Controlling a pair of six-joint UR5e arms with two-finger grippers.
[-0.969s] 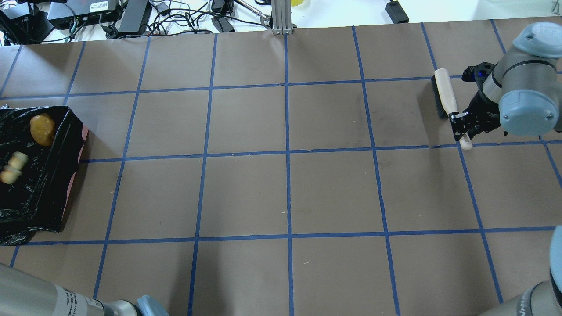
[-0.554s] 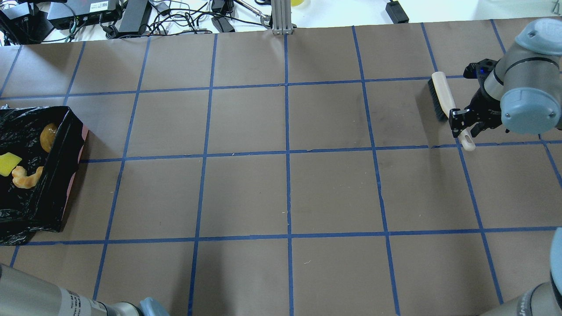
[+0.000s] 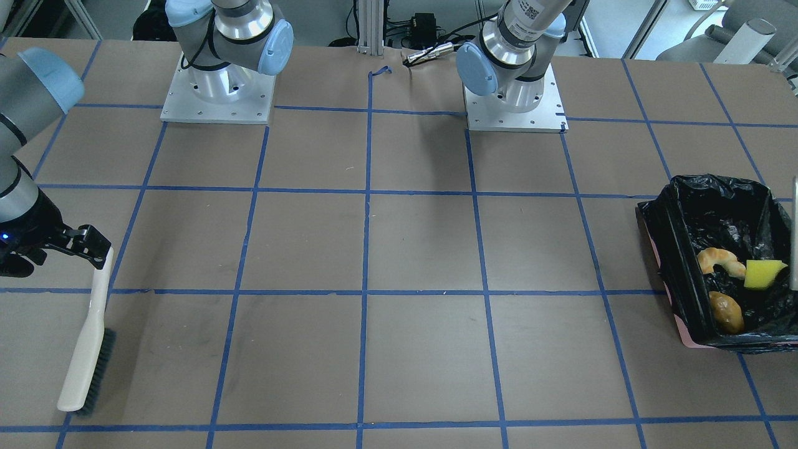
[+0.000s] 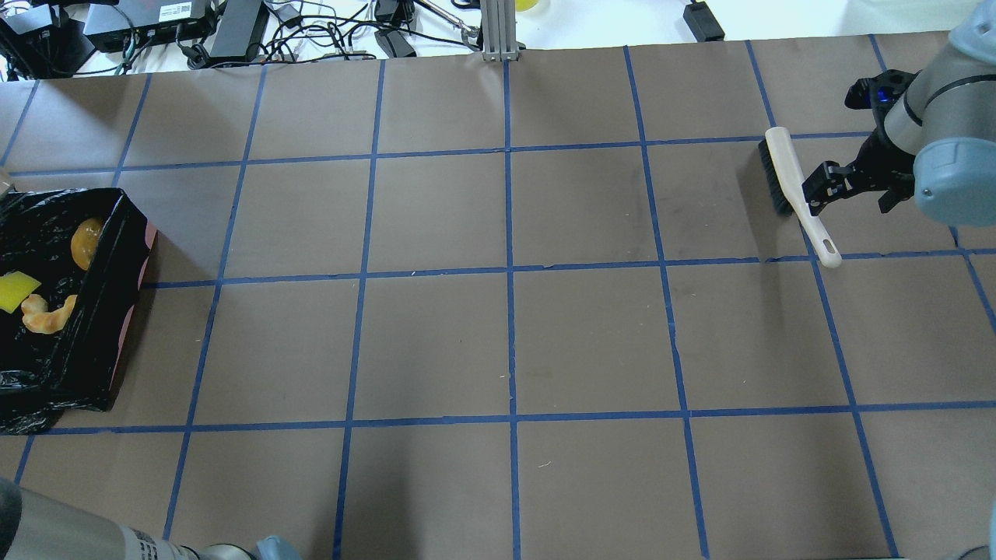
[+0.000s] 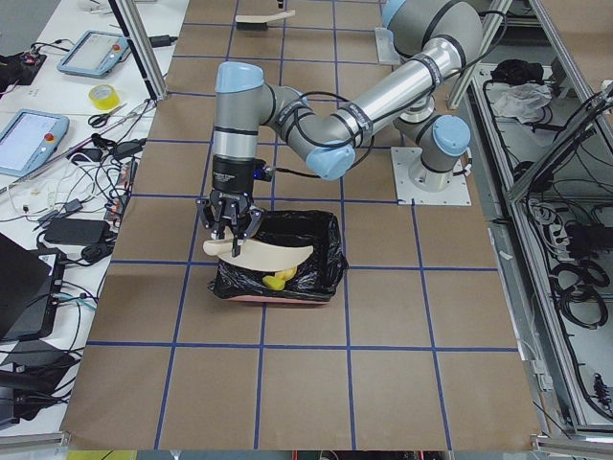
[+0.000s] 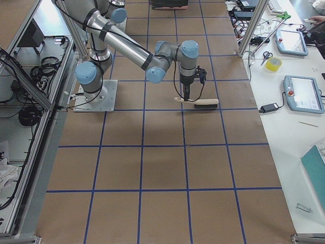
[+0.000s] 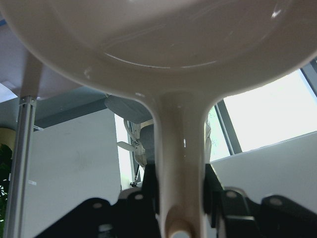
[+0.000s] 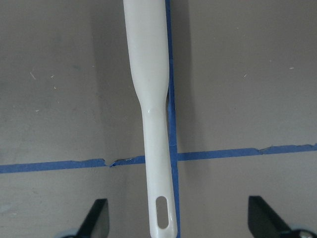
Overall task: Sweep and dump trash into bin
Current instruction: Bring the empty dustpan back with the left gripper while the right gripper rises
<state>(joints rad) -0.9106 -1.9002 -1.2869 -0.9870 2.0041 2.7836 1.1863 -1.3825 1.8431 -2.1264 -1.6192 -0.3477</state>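
The bin [image 4: 117,233], lined with a black bag, stands at the table's left edge and also shows in the front view [image 3: 676,249]. In it lie the cream half-ring [image 4: 47,315], the golden-brown lump [image 4: 87,243] and the yellow wedge [image 4: 15,290]. My left gripper [image 7: 179,198] is shut on the handle of the beige dustpan [image 7: 158,34] and holds it over the bin, as the left side view [image 5: 263,254] shows. My right gripper [image 4: 856,190] is open above the handle of the cream brush [image 4: 786,175], which lies on the table.
Cables and power boxes [image 4: 233,31] lie beyond the table's far edge. A metal post [image 4: 498,27] stands at the far middle. The two arm bases [image 3: 218,93] sit at the robot's side of the table.
The three trash pieces fell and settled in the bin. My right gripper let go of the brush handle, opened wide and rose almost straight up. The brush now rests on the table.
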